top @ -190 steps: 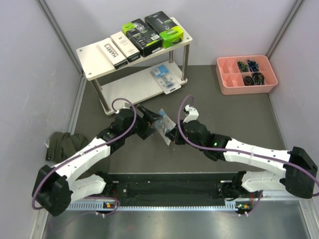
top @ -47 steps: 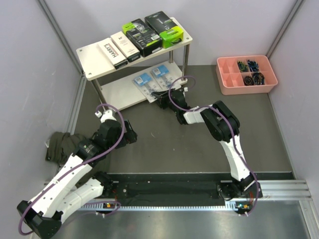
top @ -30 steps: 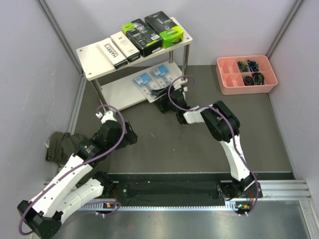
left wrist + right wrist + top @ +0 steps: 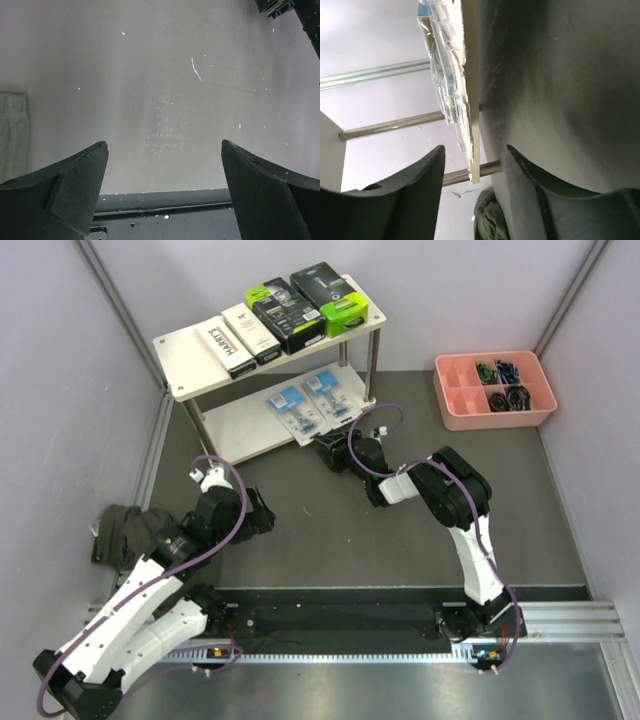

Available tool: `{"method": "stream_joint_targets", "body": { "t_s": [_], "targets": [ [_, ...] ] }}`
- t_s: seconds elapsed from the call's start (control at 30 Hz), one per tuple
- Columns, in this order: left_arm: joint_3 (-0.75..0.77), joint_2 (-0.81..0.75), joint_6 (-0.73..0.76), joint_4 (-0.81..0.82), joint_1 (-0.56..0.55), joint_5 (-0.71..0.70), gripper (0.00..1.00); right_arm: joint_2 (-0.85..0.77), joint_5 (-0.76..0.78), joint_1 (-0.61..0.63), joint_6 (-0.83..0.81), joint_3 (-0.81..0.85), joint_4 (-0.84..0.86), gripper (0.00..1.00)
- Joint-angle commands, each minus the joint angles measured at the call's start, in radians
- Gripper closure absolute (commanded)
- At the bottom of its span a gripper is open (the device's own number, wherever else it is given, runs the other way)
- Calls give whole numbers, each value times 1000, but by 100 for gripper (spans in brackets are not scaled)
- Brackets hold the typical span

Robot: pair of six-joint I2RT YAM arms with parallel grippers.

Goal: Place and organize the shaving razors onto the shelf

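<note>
over on the left a crumpled green cloth sits by the wall, out of play. next to it the left arm is folded low near its base. the left fingers are spread wide with nothing between them, only bare surface below. we'd say it's parked there to keep out of the other arm's way.

now the shelf. on the top board the two white boxes lie side by side. right beside them are the two black and green packs, like with like, all angled the same way. that reads to us as the sorting done up top.

down on the lower board the two blister packs lie flat next to each other near the front right corner. the left one seems to reach just over the front edge.

and right there we have the right fingers, apart and empty, low at that front edge. from the wrist we see the board edge-on between them, a clear pack lying on it. our guess is they're set there to nudge that pack square. all six packs look to be on the shelf, so only tidying seems left.

far right, the pink tray with its small dark bits is no part of this.
</note>
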Motion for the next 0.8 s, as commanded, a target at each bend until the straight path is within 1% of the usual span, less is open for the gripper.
{"method": "stream_joint_targets", "body": {
  "t_s": [0.0, 0.03, 0.13, 0.2, 0.27, 0.3, 0.37, 0.5, 0.77],
  "targets": [
    [-3, -15, -7, 9, 1, 2, 1, -33, -2, -11, 14, 16, 75, 55],
    [-3, -15, -7, 9, 1, 2, 1, -28, -5, -13, 17, 21, 75, 60],
    [-3, -15, -6, 8, 1, 1, 1, -15, -10, -13, 19, 39, 69, 65],
    [-1, -13, -6, 8, 1, 1, 1, -5, -13, -11, 21, 55, 61, 70],
    [-1, -13, -4, 9, 1, 1, 1, 2, -16, -11, 24, 65, 52, 72],
    [-1, -12, -4, 8, 1, 1, 1, 11, -19, -13, 25, 78, 51, 74],
    [-3, -10, -4, 9, 1, -1, 1, 19, -19, -13, 27, 92, 41, 76],
    [-4, -10, -4, 11, 1, -1, 1, 41, -20, -11, 27, 136, 23, 81],
    [-6, -1, -1, 14, 3, -1, 1, 65, -46, -13, 31, 164, 31, 83]
  ]
}}
